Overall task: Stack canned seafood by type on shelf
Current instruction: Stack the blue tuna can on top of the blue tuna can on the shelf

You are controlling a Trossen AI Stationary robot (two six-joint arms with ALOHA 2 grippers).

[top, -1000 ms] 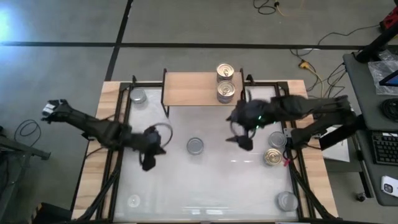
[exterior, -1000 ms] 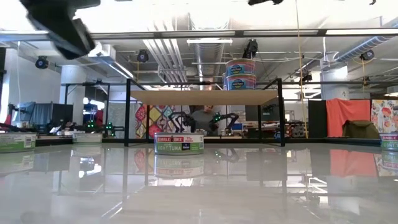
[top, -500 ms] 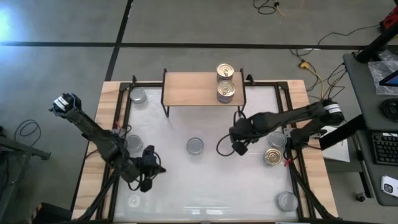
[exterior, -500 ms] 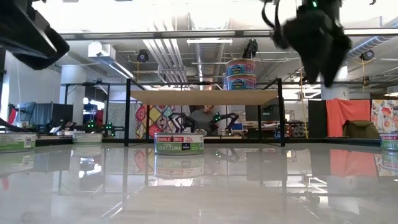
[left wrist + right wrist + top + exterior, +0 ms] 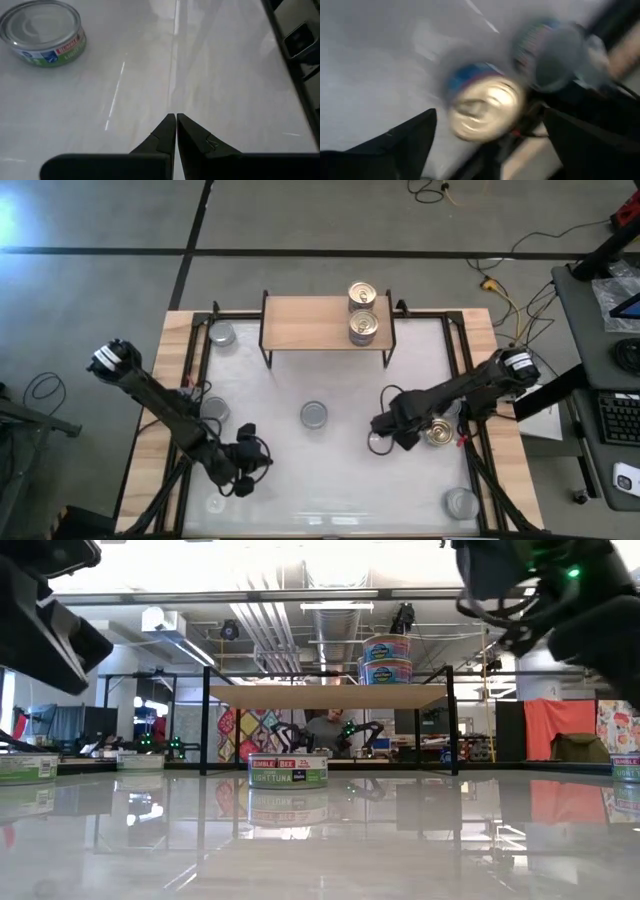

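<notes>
Left hand [image 5: 243,477] near front-left table [image 5: 330,470] corner, fingers pressed together, empty. Nine tins: silver tin [image 5: 314,415] mid-table, two stacked on shelf [image 5: 310,322]. Right hand [image 5: 485,145] wide apart, empty, beside gold tin [image 5: 437,432], right edge; wrist view blurred.

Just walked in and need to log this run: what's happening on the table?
A two-armed robot is sorting tins onto the small shelf, where three tins already sit. The right tool, fingers apart, is beside a gold-topped tin near the table's right edge, holding nothing. The left tool is shut and empty, low on the table's left side. A silver-topped tin waits mid-table.
</notes>
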